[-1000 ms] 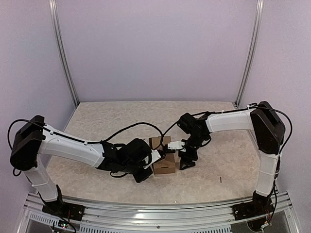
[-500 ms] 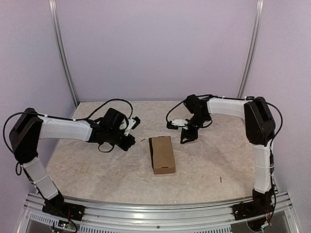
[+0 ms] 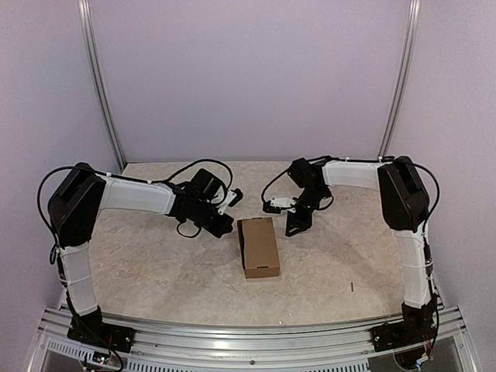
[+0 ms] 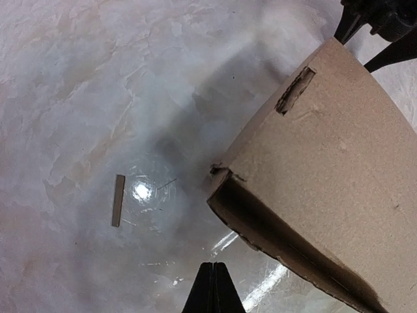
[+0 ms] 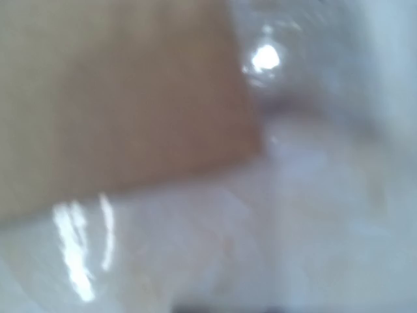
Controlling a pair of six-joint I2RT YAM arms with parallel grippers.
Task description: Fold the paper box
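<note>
The paper box (image 3: 258,246) lies folded into a closed brown block at the table's middle, long side running front to back. My left gripper (image 3: 227,226) hovers just off its far left corner, fingers (image 4: 213,290) pressed shut with nothing between them. In the left wrist view the box (image 4: 326,163) fills the right side, with a slot near its top edge. My right gripper (image 3: 293,228) hangs off the box's far right corner, apart from it. Its two dark fingertips (image 4: 347,25) show with a gap between them. The right wrist view is blurred and shows the brown box (image 5: 117,91) and the table top.
A thin cardboard scrap (image 4: 117,200) lies on the marble-patterned table (image 3: 155,271) left of the box. Another small scrap (image 3: 351,287) lies at the front right. Pale lavender walls and metal posts (image 3: 101,85) close in the back and sides.
Both grippers have come away from the box, which stays put. The left arm then swung back toward the box's far left corner and shut. The right gripper's jaws narrowed.
</note>
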